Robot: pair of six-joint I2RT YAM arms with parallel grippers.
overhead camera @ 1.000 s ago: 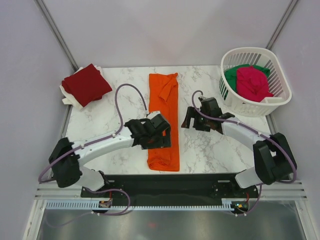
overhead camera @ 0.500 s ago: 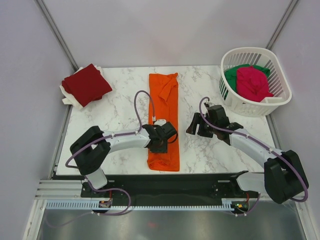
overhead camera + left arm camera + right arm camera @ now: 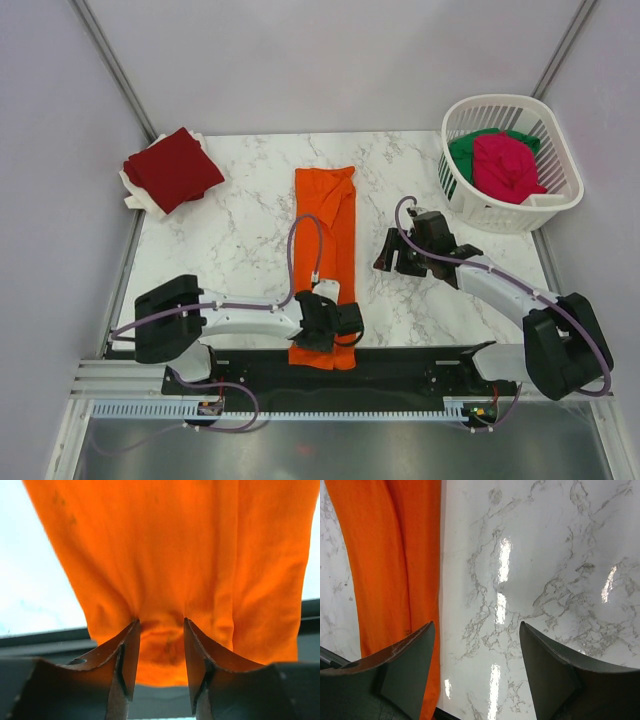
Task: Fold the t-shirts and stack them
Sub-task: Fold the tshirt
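The bright orange t-shirt (image 3: 325, 215) lies as a long narrow strip down the middle of the marble table, its near end hanging over the front edge. My left gripper (image 3: 322, 335) is at that near end, partly open and opening, its fingertips apart just over the orange t-shirt (image 3: 165, 555). My right gripper (image 3: 392, 257) hovers open over bare marble just right of the strip, and the orange t-shirt (image 3: 385, 565) fills the left of its wrist view. A folded dark red t-shirt (image 3: 172, 168) sits at the back left. The pink t-shirt (image 3: 505, 165) and green t-shirt (image 3: 463, 150) lie in the basket.
The white lattice basket (image 3: 560, 195) stands at the back right corner. White cloth shows under the dark red t-shirt. A black rail (image 3: 400, 365) runs along the table's front edge. Grey walls close in both sides.
My left gripper closed on the orange t-shirt and drew back toward the front edge, dragging the whole strip nearer. My right gripper narrowed a little and shifted slightly right.
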